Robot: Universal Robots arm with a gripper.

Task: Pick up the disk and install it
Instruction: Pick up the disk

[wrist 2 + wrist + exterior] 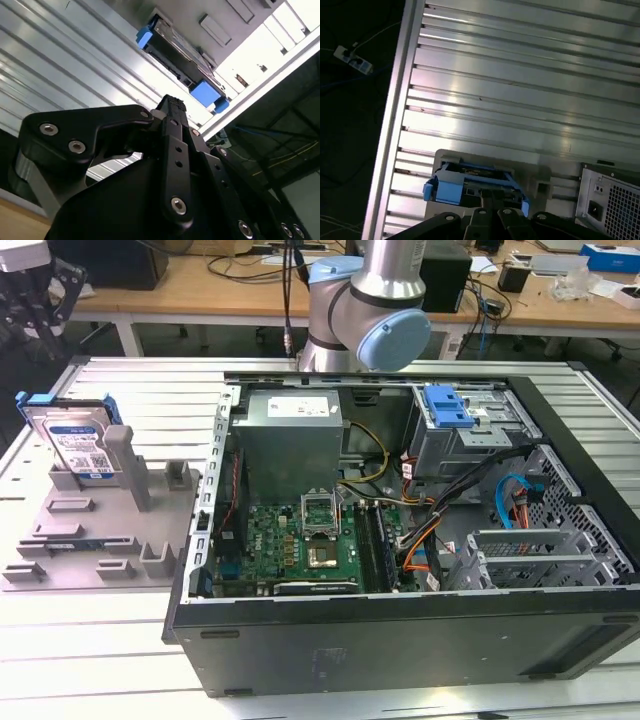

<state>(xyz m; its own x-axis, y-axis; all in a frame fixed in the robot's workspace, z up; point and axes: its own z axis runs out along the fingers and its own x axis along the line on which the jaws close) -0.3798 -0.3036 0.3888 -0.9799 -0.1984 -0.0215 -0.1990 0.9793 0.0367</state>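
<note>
– Where is the disk (72,435) to be found?

– It is seen in the upper left of the exterior view, stood on edge and leaned back in the grey holder block (85,540). Its white-and-blue label is turned toward the camera. A bright blue carrier frame is seen along its edges, and one upright post (122,455) of the block is set just in front of it.

– And the gripper (487,196)?

– It is poised above the disk and apart from it. In both wrist views the disk is looked down upon past the fingers (174,120). The fingers are pressed together at the tips, and nothing is gripped between them.

– What else is carried by the ribbed metal surface (100,670)?

– An open computer case (400,635) is laid on its side across the centre and right of the exterior view, just beside the holder block. A green motherboard (300,540) and a grey power supply (290,435) are shown inside. A blue drive carrier (447,407) is seated in the bay at the upper right. The arm's base (360,310) is seen behind the case, at the top centre.
</note>
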